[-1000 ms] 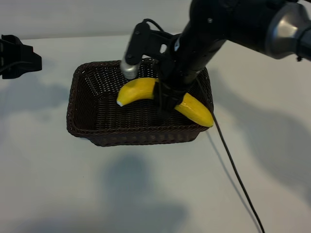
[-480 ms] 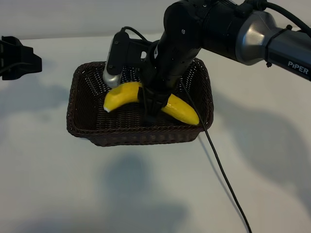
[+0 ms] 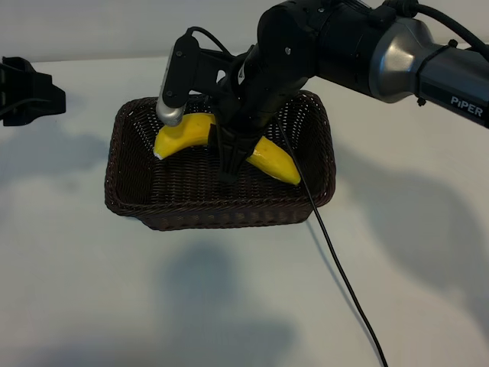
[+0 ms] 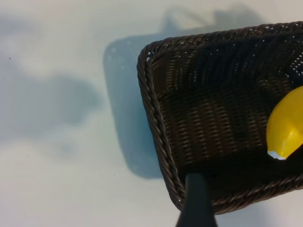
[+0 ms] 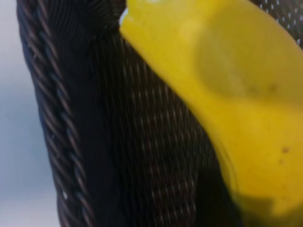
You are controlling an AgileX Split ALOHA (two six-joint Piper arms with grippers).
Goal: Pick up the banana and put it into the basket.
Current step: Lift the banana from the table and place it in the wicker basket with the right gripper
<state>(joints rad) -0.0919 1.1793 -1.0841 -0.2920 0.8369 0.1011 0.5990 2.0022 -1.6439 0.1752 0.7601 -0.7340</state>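
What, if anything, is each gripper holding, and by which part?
The right gripper holds the banana around its middle, over the basket. The left gripper, parked at the table's edge, holds nothing.

We count one banana (image 3: pixel 187 131), yellow, single piece. One basket (image 3: pixel 128 200), dark woven wicker. Two robot arms: the right arm (image 3: pixel 359 46) over the basket, the left arm (image 3: pixel 27 90) at the exterior view's left edge. One black cable (image 3: pixel 344 279) trailing across one table (image 3: pixel 76 290). Nothing else we can count.
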